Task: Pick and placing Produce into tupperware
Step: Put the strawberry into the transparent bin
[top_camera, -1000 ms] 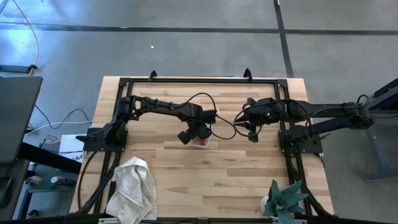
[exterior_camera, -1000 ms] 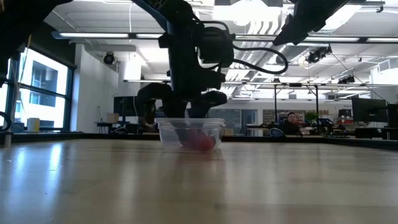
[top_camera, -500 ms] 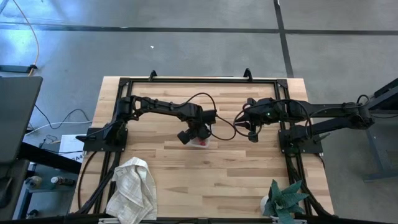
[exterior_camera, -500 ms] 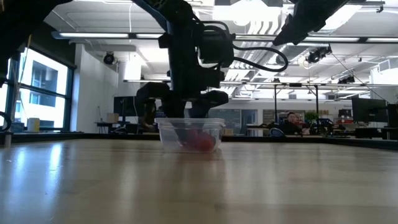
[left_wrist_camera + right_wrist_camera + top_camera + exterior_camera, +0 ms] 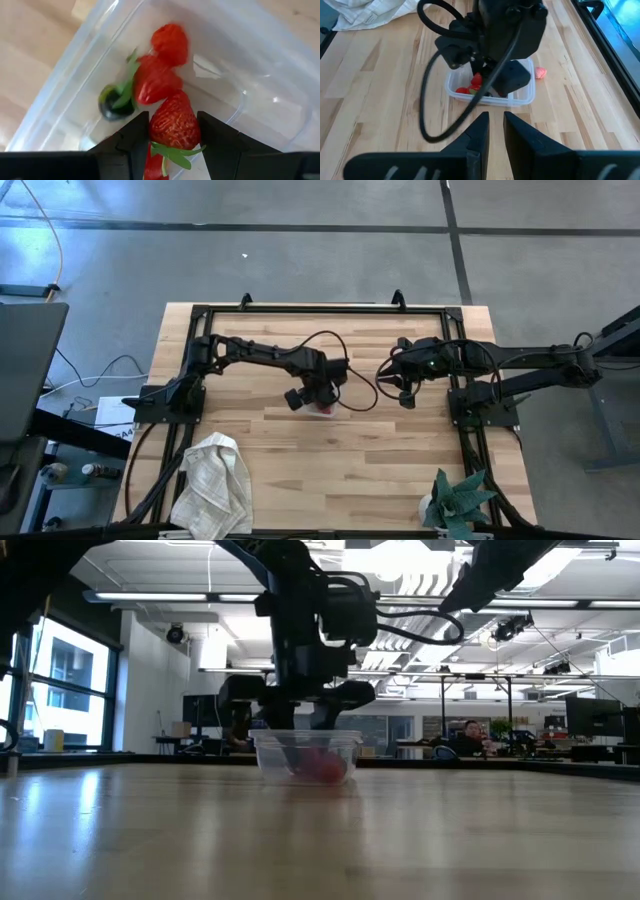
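The clear tupperware (image 5: pixel 324 409) (image 5: pixel 305 753) stands on its base near the table's middle. In the left wrist view its wall (image 5: pixel 60 85) encloses three red strawberries (image 5: pixel 162 65) and a dark green piece (image 5: pixel 114 102) lying on its floor. My left gripper (image 5: pixel 309 394) (image 5: pixel 172 137) reaches into the container, shut on another strawberry (image 5: pixel 172 120). My right gripper (image 5: pixel 405 394) (image 5: pixel 496 125) waits to the right of the container, shut and touching nothing. One pink piece (image 5: pixel 541 73) lies on the table beside the container. My left gripper pinches the red strawberry by its lower body, near the green leaves (image 5: pixel 172 150), between its two fingers (image 5: pixel 135 137). The fingers point down from above. The strawberry is held low, inside the tupperware.
A white cloth towel (image 5: pixel 212 480) (image 5: pixel 370 12) lies at the near left corner and a teal leafy plant (image 5: pixel 460 500) at the near right. A black frame (image 5: pixel 320 308) runs along the table's edges. Bare wood lies between towel and plant.
My left gripper has turned slightly in the tupperware. The container and the red pieces inside it have stayed in place.
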Available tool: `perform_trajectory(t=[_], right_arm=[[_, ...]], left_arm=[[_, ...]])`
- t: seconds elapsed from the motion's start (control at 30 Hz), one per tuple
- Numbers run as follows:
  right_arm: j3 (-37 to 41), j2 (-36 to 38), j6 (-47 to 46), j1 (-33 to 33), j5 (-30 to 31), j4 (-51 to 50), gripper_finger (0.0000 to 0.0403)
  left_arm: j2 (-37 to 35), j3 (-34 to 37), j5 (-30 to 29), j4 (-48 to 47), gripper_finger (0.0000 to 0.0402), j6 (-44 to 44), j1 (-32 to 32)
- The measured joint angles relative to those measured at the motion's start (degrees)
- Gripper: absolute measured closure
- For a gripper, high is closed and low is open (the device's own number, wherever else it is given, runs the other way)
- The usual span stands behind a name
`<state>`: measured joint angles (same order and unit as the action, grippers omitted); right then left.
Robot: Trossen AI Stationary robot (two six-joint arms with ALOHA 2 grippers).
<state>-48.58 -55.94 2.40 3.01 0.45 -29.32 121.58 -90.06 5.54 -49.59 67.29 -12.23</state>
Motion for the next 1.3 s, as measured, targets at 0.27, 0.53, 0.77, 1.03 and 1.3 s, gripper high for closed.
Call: perform_trajectory(t=[0.27, 0.53, 0.77, 1.03, 1.3], right_arm=[[0.0, 0.0, 0.1, 0.0, 0.0, 0.0, 0.0356], [0.0, 0.0, 0.1, 0.0, 0.0, 0.0, 0.0356], [0.0, 0.0, 0.0, 0.0, 0.0, 0.0, 0.0356], [0.0, 0.0, 0.0, 0.0, 0.0, 0.0, 0.0356], [0.0, 0.0, 0.1, 0.0, 0.0, 0.0, 0.0356]], left_arm=[[0.0, 0.0, 0.1, 0.1, 0.0254, 9.4, 1.1], [0.0, 0.0, -0.6, 1.6, 0.0254, 14.8, 1.0], [0.1, 0.0, -0.9, 1.3, 0.0254, 14.5, 1.0], [1.2, 0.0, -3.4, 0.6, 0.0254, 13.0, 1.0], [1.4, 0.0, -3.4, 0.5, 0.0254, 12.8, 1.0]])
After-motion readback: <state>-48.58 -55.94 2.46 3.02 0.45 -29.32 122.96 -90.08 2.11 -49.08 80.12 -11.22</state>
